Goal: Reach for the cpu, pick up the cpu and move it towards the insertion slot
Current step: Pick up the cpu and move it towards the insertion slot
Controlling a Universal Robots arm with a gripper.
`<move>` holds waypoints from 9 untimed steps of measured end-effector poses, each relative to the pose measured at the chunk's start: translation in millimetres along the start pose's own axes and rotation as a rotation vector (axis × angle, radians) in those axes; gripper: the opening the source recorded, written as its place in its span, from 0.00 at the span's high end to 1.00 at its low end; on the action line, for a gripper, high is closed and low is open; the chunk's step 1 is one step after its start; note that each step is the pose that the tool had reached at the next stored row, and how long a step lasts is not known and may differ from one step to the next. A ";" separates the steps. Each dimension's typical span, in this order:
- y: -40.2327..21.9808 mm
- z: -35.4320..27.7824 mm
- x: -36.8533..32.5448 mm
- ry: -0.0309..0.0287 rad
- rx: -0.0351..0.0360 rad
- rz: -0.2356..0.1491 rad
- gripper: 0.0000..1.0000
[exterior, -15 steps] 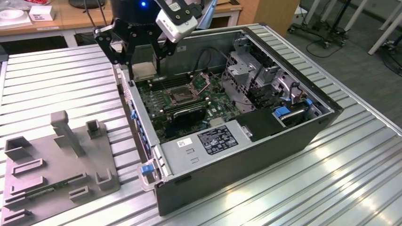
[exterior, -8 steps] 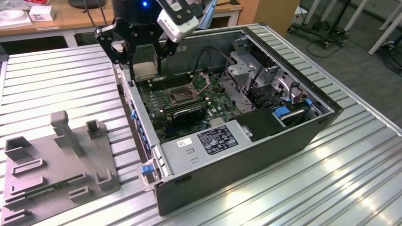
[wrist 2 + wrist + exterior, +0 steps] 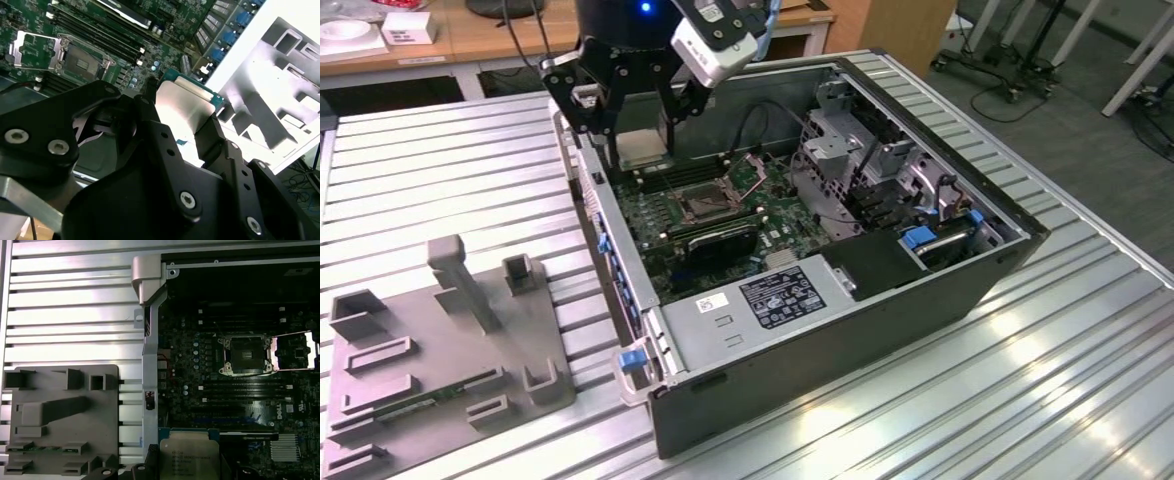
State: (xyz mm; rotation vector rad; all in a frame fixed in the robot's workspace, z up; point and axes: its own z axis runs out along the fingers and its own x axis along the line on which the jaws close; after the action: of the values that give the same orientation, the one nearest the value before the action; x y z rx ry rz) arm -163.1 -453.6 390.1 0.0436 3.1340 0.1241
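Note:
My black gripper (image 3: 640,135) hangs over the open computer case's rim, on the exterior view's left, shut on the cpu (image 3: 644,148). The chip is a flat silvery square with a thin green edge, held between the two fingers in both wrist views (image 3: 182,102) (image 3: 189,454). The insertion slot (image 3: 700,205) is a square socket with a dark centre and a shiny frame on the green motherboard, its metal lid flipped open beside it. It lies inside the case, apart from the held chip (image 3: 80,57) (image 3: 245,355).
The case (image 3: 854,330) lies open on a ribbed metal table (image 3: 440,170). A grey fixture tray (image 3: 440,340) with upright pegs holds a green memory stick (image 3: 420,405). Long black memory slots (image 3: 245,387) flank the socket. A drive cage (image 3: 881,170) fills the case's far side.

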 end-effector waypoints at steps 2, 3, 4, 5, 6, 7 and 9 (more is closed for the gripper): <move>0.1 0.1 -3.3 -0.0001 -0.0001 0.000 0.45; 0.1 0.1 -4.8 -0.0001 -0.0001 0.000 0.45; 0.2 0.1 -6.1 -0.0001 -0.0001 0.000 0.45; 0.2 0.2 -7.2 -0.0001 -0.0001 0.000 0.45; 0.2 0.2 -8.1 -0.0001 -0.0001 0.000 0.45; 0.4 0.3 -8.6 -0.0001 -0.0001 0.000 0.45; 1.6 0.5 -9.0 -0.0002 -0.0002 0.000 0.45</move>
State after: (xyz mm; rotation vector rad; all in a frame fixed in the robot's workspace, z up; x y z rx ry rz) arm -154.0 -452.2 389.8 0.0436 3.1338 0.1243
